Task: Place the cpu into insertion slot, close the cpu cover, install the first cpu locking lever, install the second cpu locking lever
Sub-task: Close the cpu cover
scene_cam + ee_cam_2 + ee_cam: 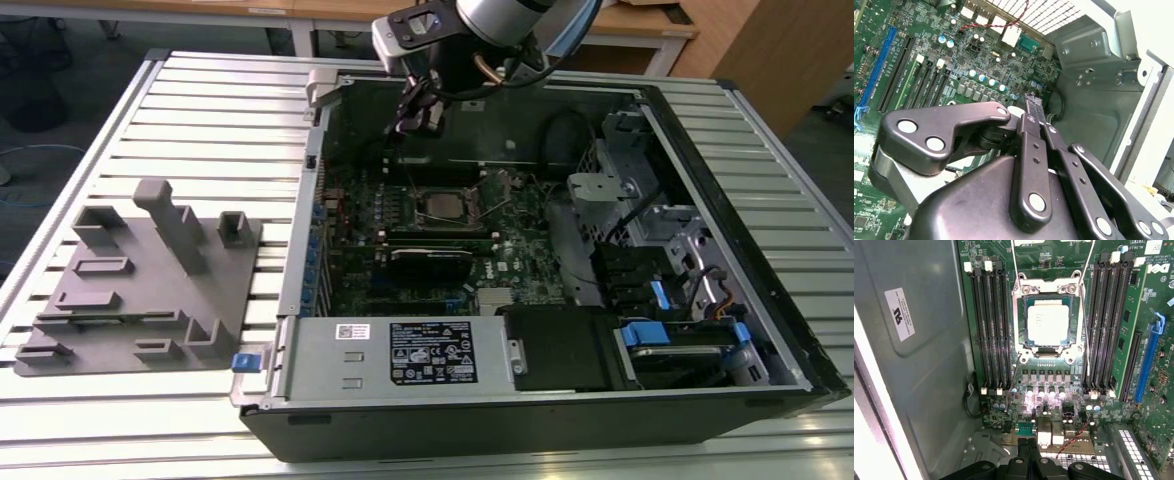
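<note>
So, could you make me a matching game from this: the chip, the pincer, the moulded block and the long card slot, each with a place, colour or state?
Things:
1. cpu
2. pincer
3. moulded block
4. long card slot

Descriptions:
a. shut, holding nothing
b. blue
c. silver-grey, seated flat on the green motherboard
d. grey, standing on the slatted table, outside the computer

Pairs: 1-c, 2-a, 3-d, 4-b
</note>
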